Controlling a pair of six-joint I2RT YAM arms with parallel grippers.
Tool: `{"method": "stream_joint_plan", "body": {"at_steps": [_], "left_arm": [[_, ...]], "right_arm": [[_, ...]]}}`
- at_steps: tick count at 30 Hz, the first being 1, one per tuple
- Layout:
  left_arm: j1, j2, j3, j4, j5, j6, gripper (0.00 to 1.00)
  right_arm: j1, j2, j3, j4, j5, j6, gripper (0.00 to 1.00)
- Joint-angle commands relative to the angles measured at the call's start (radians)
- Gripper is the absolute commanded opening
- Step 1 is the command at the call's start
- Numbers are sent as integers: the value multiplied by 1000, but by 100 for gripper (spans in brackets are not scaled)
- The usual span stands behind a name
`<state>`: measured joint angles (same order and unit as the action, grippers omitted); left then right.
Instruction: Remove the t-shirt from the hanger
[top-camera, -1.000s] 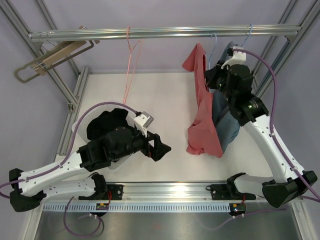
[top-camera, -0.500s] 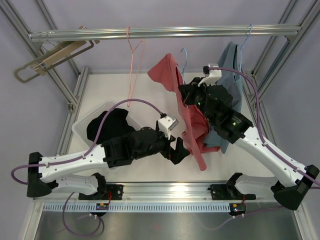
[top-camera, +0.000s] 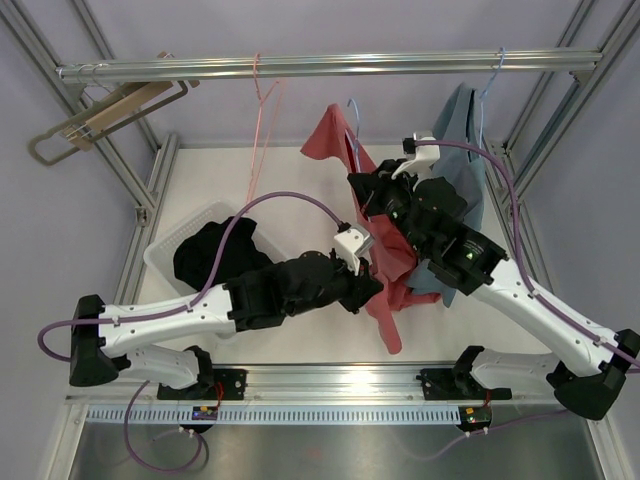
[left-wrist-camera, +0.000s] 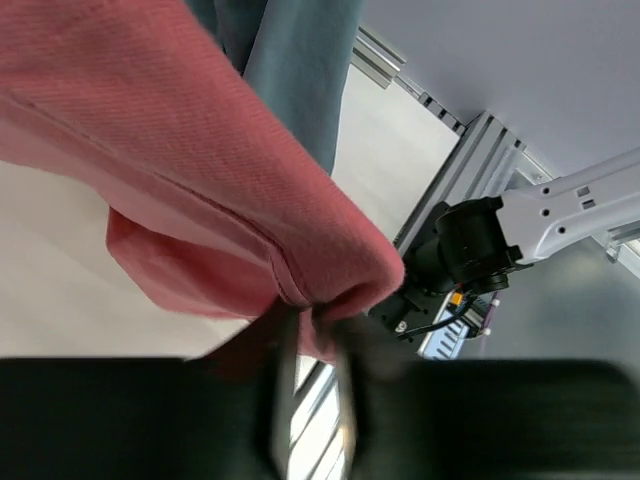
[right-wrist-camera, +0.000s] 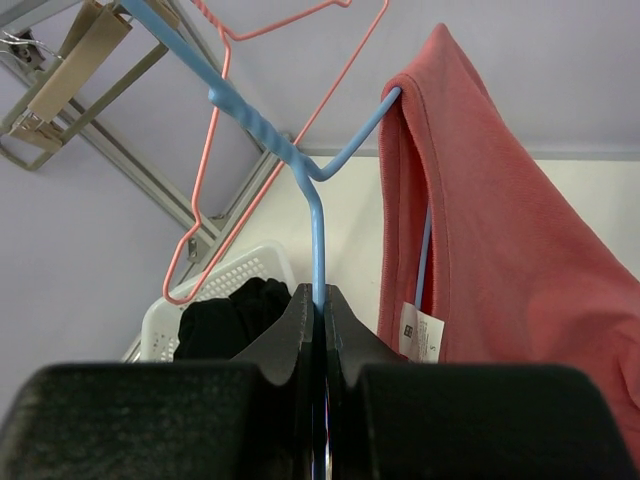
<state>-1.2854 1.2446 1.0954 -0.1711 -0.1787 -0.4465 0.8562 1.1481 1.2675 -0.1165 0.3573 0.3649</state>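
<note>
Above the table's middle, the red t-shirt (top-camera: 335, 135) hangs by one shoulder on the blue hanger (right-wrist-camera: 318, 230), clear of the rail (top-camera: 300, 68). The right gripper (right-wrist-camera: 320, 300) is pinched tight on the hanger's bare wire just below the neck; the left gripper (left-wrist-camera: 310, 330) is clamped on a fold of the shirt's lower edge. The left should probably draw the cloth down along the wire's slope while the right holds firm and dips that shoulder, so the collar slides off without snagging. A grey-blue shirt (top-camera: 465, 120) hangs just behind; a white basket (top-camera: 165, 255) sits left.
</note>
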Motion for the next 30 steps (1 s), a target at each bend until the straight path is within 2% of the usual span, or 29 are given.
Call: {"method": "stream_joint_plan", "body": {"at_steps": [1, 2, 8, 13, 18, 22, 23, 27, 30], "left_arm": [[-15, 6, 40, 68, -44, -7, 8], [-25, 4, 40, 67, -41, -9, 0], [-112, -20, -28, 64, -4, -9, 0], [-173, -48, -121, 64, 11, -56, 0], [-193, -28, -221, 82, 33, -118, 0], [-200, -86, -236, 38, -60, -97, 0], [-200, -105, -227, 0, -126, -84, 0], [-198, -207, -145, -71, -290, 29, 0], [-196, -238, -74, -74, -412, 112, 0]], "right_arm": [[12, -65, 27, 141, 25, -15, 0], [12, -67, 30, 149, 26, -24, 0], [12, 16, 108, 237, 61, -92, 0], [12, 150, 265, 339, 95, -152, 0], [-3, 200, 415, 305, 43, -150, 0], [-5, 90, 347, 209, -35, -94, 0], [-5, 53, 313, 196, -82, -81, 0], [-9, -173, 88, 147, -178, -35, 0], [-20, -302, 2, 88, -245, -1, 0]]}}
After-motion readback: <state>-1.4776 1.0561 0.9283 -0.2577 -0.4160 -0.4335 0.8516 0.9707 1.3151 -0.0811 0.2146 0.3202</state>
